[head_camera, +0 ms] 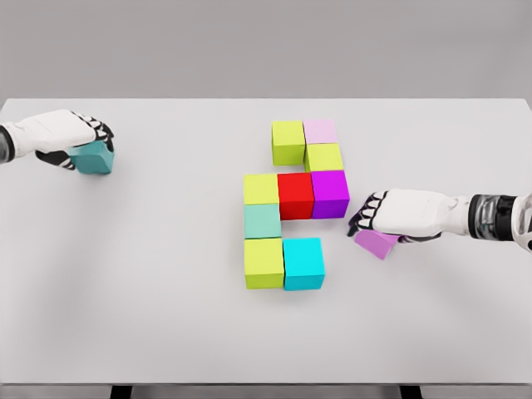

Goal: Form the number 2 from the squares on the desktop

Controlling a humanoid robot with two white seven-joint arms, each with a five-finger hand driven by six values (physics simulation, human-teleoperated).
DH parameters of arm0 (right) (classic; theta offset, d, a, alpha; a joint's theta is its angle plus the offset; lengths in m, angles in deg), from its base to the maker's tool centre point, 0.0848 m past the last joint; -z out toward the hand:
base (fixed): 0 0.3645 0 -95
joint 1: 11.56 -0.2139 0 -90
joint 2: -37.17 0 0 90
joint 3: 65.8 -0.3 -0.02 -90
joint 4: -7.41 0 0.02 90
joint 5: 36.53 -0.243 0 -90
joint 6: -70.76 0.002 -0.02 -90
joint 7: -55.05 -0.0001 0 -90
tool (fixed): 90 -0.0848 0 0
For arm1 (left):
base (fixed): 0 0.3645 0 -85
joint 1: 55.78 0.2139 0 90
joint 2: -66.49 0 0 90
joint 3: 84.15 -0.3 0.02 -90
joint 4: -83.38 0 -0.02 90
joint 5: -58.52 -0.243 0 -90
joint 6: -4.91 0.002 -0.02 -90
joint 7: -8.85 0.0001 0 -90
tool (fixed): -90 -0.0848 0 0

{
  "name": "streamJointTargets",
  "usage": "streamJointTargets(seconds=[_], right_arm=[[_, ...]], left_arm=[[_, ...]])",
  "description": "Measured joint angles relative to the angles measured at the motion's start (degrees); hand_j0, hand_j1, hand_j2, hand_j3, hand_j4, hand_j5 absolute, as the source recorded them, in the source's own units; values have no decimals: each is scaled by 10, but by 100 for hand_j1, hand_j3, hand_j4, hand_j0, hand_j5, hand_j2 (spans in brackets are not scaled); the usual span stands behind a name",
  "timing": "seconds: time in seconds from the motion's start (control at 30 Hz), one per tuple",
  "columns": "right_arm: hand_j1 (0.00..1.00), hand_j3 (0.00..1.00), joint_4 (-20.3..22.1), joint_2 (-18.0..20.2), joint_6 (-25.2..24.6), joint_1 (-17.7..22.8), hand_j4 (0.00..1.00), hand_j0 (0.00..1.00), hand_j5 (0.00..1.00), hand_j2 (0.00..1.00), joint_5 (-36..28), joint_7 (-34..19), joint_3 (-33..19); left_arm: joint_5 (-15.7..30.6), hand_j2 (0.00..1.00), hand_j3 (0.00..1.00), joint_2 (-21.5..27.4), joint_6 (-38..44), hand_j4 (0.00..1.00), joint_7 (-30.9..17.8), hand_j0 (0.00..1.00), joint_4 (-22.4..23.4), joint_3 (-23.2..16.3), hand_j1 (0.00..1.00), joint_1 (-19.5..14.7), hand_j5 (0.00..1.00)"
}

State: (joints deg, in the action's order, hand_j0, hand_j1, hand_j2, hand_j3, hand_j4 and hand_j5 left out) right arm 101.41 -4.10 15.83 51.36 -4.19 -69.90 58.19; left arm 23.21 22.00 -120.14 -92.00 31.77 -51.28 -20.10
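Head view: I see the white table (166,316) with a cluster of cubes near its middle. At the top sit a lime cube (288,142) and a pale pink cube (321,130) side by side, with a second lime cube (324,157) just below the pink one. The next row runs lime (261,189), red (295,196), magenta (329,194), all touching. Under the row's left end is a mint cube (263,220), then another lime cube (263,263) with a cyan cube (302,263) touching its right side.

My left hand (71,137) is at the far left of the table, well apart from the cluster, fingers curled over a teal cube (93,158). My right hand (391,214) lies just right of the magenta cube, fingers closed over a lilac cube (376,243) that shows beneath the palm, tilted.
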Motion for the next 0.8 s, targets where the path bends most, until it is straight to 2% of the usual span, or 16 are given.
streamJointTargets(seconds=[0.17, 0.37, 0.43, 0.57, 0.8], right_arm=[[60, 60, 0, 3, -2, 0, 60, 60, 60, 60, -2, 2, 0], [60, 60, 6, 24, 0, 0, 60, 60, 60, 60, -5, 0, -7], [56, 56, 18, 39, 0, 0, 56, 56, 56, 56, -6, 0, -9], [56, 56, 50, 66, 0, 2, 56, 56, 56, 56, -17, -1, -11], [56, 56, 70, 76, 0, 7, 56, 56, 56, 56, -49, -1, -3]], left_arm=[[-1, 66, 66, -12, 0, 66, 0, 66, 3, 1, 66, -7, 66], [-2, 66, 66, -35, 0, 66, 0, 66, 8, 4, 66, -18, 66], [-1, 66, 66, -43, 0, 66, 0, 66, 10, 4, 66, -23, 66], [-2, 66, 66, -59, 0, 66, 0, 66, 13, 5, 66, -32, 66], [-2, 66, 66, -83, 0, 66, -5, 66, 22, 5, 66, -48, 66]])
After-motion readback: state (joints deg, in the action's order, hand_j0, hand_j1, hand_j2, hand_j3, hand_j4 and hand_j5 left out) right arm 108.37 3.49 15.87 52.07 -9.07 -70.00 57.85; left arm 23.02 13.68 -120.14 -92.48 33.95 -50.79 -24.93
